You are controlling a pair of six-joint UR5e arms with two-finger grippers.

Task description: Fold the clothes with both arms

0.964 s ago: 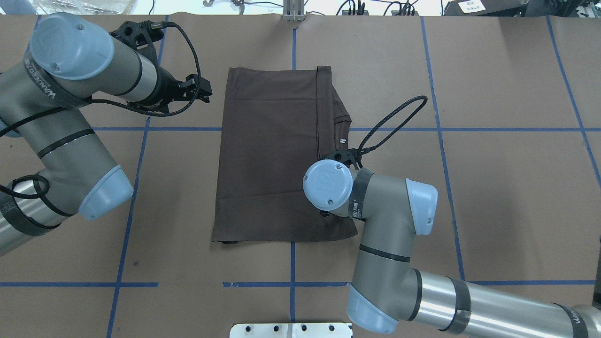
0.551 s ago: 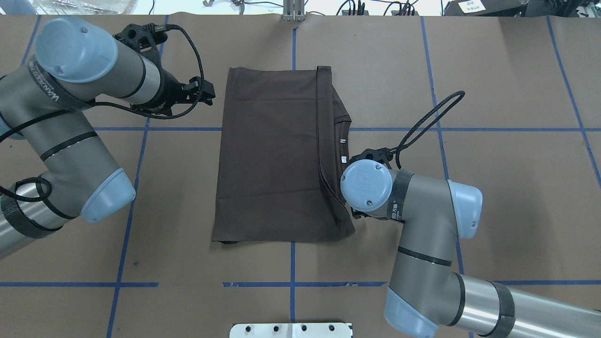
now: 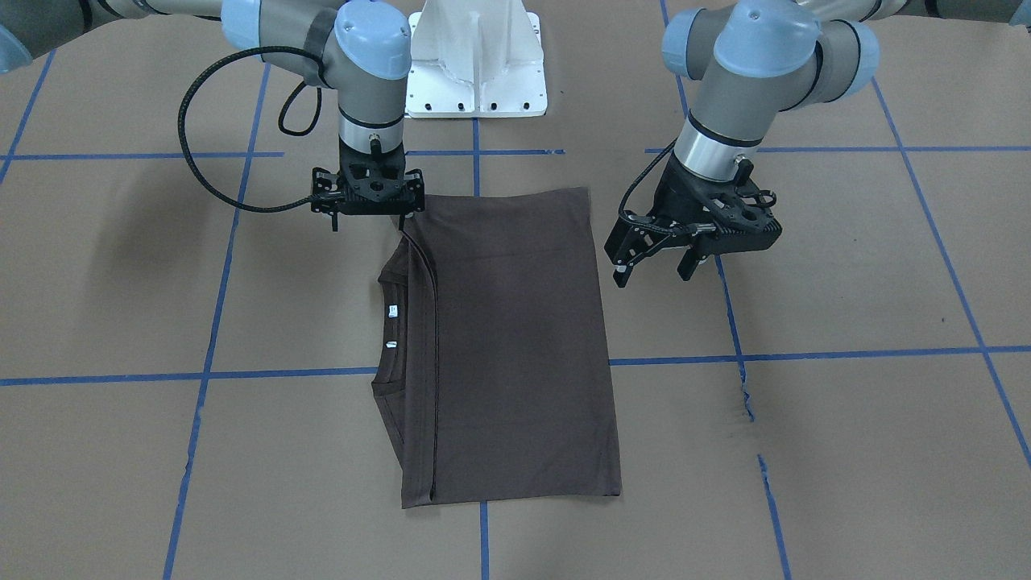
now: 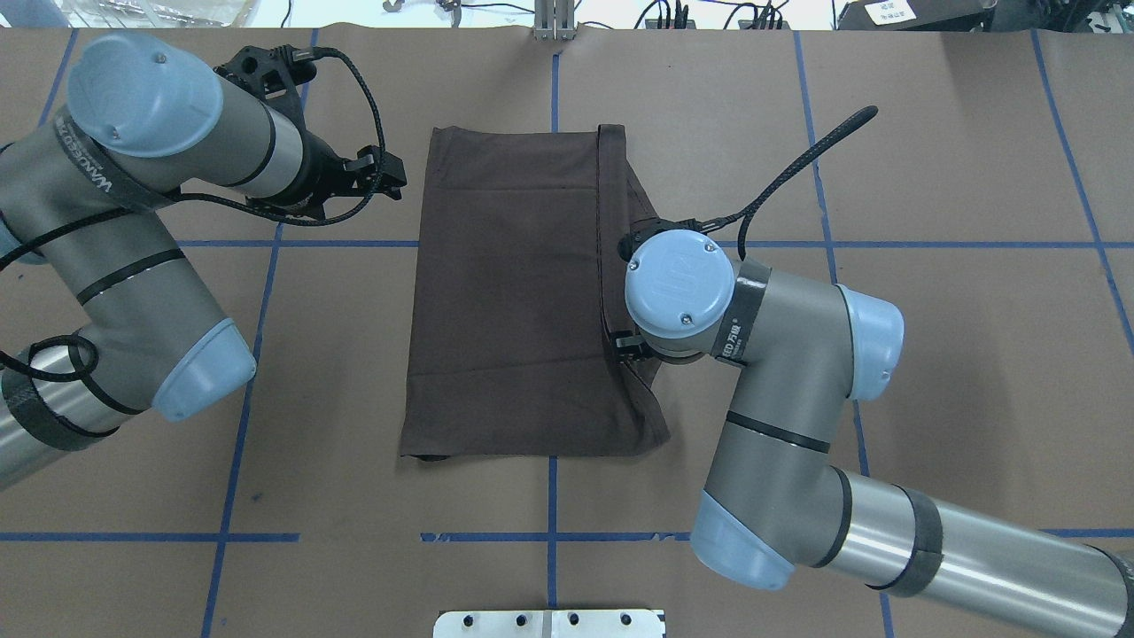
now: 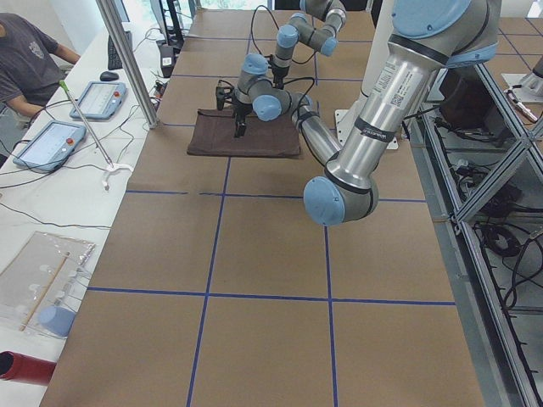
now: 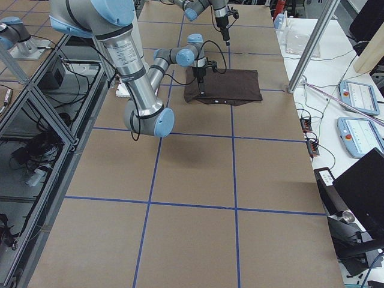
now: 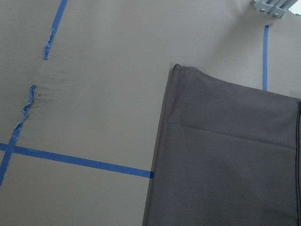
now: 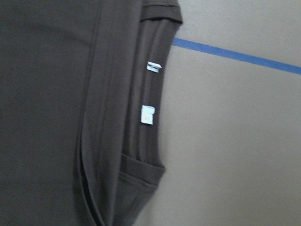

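- The right fingers (image 3: pixel 367 219) point straight down and look spread apart, with nothing clamped between them. The overhead view hides them under the wrist.
- One of these fingers points down over the shirt (image 3: pixel 515 346), at its edge on the right arm's side. I cannot tell whether it touches the cloth.
- Just out from the right fingers along that edge, the ribbed collar (image 3: pixel 385 322) peeks out from under the folded top layer. Two small pale labels (image 8: pixel 149 114) sit on it.
- The left fingers (image 3: pixel 654 259) are spread wide and hold nothing. They hang tilted above the worktop (image 3: pixel 805 451), just off the shirt's opposite long edge and clear of it.
- Between the two sets of fingers the shirt lies flat, folded into a long dark brown rectangle. Its long sides run away from the robot.
- The left wrist view shows one corner and a straight edge of the shirt, with a faint crease across it.
- Beyond the left fingers, on the side away from the shirt, blue tape (image 3: pixel 805 354) lines cross the brown worktop. One strip is torn and wrinkled.
- Up from the right fingers runs the right arm (image 4: pixel 788 354), with a black cable (image 3: pixel 189 121) looping out from the wrist.
- The left arm (image 4: pixel 133 266) bends in from its own side.
- Behind both sets of fingers, at the robot's end, stands the white pedestal (image 3: pixel 475 64).
- Far past the worktop's edge, in the left side view, a person (image 5: pixel 25 59) sits at a white bench.
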